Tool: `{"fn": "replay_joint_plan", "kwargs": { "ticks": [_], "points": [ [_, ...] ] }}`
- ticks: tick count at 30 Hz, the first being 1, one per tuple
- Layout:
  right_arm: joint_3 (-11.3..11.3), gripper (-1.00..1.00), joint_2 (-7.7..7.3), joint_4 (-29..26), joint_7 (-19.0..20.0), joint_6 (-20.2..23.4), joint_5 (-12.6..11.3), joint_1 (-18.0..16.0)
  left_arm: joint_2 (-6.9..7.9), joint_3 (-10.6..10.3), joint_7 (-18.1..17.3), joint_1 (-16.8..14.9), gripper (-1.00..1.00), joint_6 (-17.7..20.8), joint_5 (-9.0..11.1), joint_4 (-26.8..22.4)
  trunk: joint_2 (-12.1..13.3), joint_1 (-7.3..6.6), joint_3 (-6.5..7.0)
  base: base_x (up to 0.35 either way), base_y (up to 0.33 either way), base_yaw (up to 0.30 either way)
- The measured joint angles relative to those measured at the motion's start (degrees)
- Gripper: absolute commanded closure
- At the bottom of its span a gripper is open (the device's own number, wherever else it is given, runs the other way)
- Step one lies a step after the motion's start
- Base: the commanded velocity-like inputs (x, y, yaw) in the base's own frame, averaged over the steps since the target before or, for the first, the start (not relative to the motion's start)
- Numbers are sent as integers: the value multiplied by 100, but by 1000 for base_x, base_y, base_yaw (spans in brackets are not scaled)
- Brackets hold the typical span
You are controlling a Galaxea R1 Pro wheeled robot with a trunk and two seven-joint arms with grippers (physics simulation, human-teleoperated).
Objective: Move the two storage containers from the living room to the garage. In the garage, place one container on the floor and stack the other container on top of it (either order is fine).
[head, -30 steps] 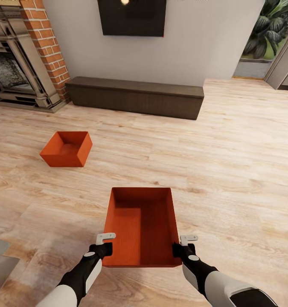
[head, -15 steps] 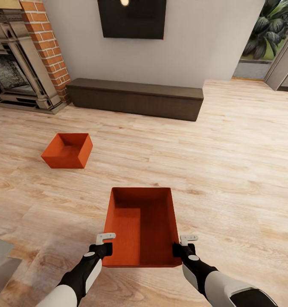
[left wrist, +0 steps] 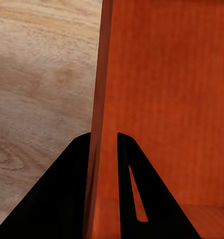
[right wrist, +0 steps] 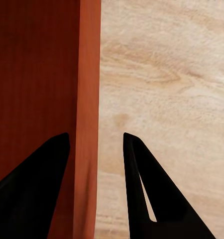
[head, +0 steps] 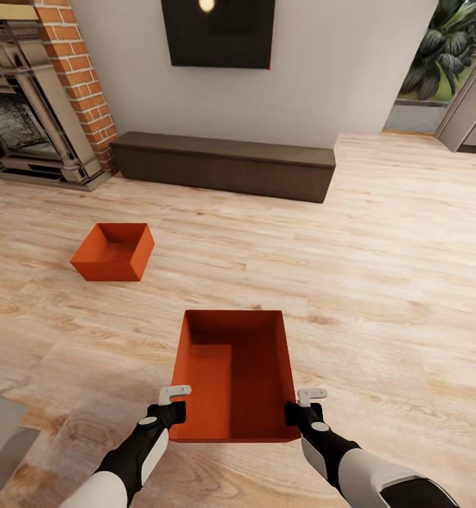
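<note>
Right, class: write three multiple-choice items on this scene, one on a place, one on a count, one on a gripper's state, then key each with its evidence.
1. Where is the far container?
A. on the wood floor
B. on the bench
C. in the fireplace

2. How many orange-red containers show?
A. one
B. two
C. three

3. How does the left gripper stand?
A. open, away from any bin
B. holding a cushion
C. fingers astride the near container wall

Key: 1 A, it rests on planks. 2 B, one near, one far. 3 C, the wall runs between its fingers.

Low bench (head: 223, 166) (dark wood), houseplant (head: 446, 46)
</note>
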Motion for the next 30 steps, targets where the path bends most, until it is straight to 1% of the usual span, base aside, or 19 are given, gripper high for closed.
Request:
{"fn": "replay_joint_plan", "kwargs": {
  "ticks": [30],
  "points": [
    [-1,100,-9,6,24,-28,-18,1,-3,-3,-2,0,100,-3,-5,-9,1204,-659,539,0,0,0]
  ]
}}
